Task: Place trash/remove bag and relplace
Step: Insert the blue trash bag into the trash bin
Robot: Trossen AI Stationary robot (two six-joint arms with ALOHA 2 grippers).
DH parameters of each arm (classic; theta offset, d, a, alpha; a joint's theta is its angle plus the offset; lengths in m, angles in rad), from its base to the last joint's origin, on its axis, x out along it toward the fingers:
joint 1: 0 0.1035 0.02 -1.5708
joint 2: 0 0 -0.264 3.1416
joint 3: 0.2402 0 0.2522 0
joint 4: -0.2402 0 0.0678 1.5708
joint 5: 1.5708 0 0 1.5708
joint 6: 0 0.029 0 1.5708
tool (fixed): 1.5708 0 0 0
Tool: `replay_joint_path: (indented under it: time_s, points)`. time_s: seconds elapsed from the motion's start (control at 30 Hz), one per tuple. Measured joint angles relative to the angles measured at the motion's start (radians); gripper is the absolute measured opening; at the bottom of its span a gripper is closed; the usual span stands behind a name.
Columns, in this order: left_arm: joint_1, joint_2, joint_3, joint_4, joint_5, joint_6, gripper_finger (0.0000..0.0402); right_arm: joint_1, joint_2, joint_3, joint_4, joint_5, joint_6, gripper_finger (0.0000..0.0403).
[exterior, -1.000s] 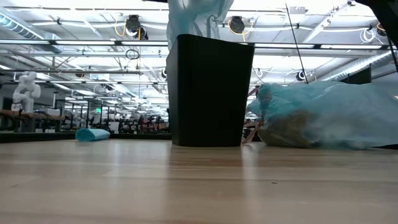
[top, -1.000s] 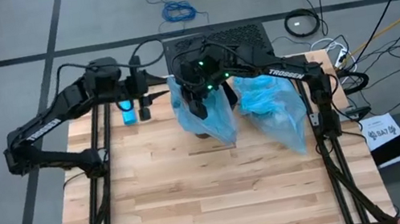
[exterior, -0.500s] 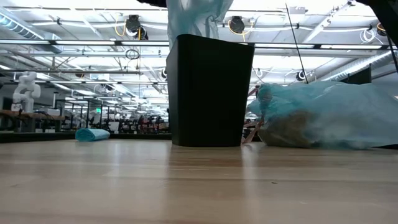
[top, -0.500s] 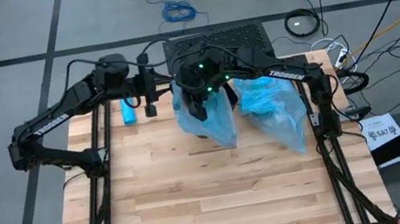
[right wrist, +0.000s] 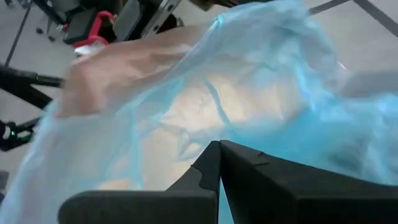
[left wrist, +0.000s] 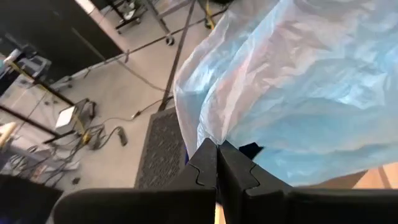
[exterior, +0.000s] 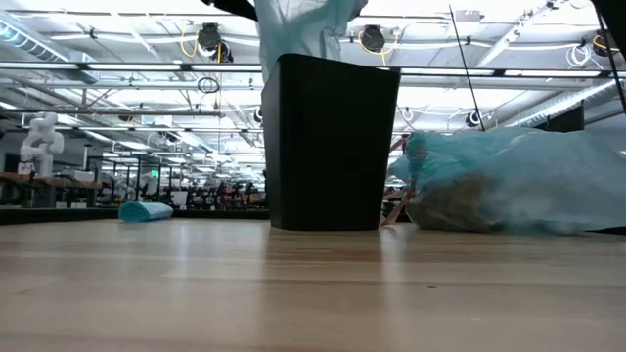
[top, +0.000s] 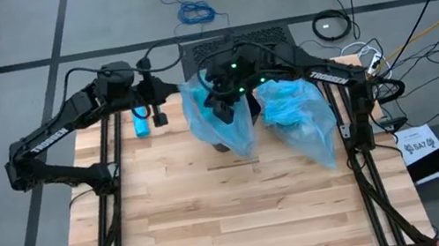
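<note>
Fresh bag over tall black plastic bin (exterior: 333, 142); filled translucent blue trash bag (top: 300, 123) beside it.
Right gripper (top: 224, 109) clamps thin light-blue liner (top: 214, 119); left gripper (left wrist: 217, 163) pinched closed, apparently on the liner's edge too. Spread rim evenly, lower gently.

Around my wooden table (top: 218, 221): floor clutter, other benches, equipment and a white robot arm.

Beyond the table's far edge I see a dark perforated mat (top: 235, 44), with a coiled blue cable (top: 195, 11) farther out on the grey floor. Off the table's far right corner lie tangled black cables (top: 330, 26) and, nearer, what looks like a white labelled card (top: 420, 143), though I can't read it.
</note>
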Motion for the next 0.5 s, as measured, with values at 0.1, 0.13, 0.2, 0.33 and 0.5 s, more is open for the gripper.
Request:
replay_joint_path:
  time_s: [0.1, 0.13, 0.2, 0.33, 0.5]
  points:
    - [0.0, -0.027, 0.0, -0.047, -0.041, -0.002, 0.0002, 0.0, -0.021, 0.0, -0.021, 0.008, 0.044, 0.0]
    - [0.0, -0.035, 0.0, -0.068, -0.046, -0.008, 0.0002, 0.0, -0.026, 0.0, -0.033, 0.009, 0.056, 0.0]
    - [-0.001, -0.05, 0.0, -0.098, -0.05, -0.047, 0.0002, -0.005, -0.032, 0.001, -0.087, 0.009, 0.073, 0.0]
    - [-0.002, -0.072, 0.0, -0.133, -0.035, -0.147, 0.0001, -0.026, -0.022, 0.002, -0.257, 0.109, 0.053, 0.0]
    - [-0.024, -0.074, 0.0, -0.155, 0.072, -0.241, 0.0001, -0.055, -0.022, 0.002, -0.343, 0.525, -0.012, 0.0]
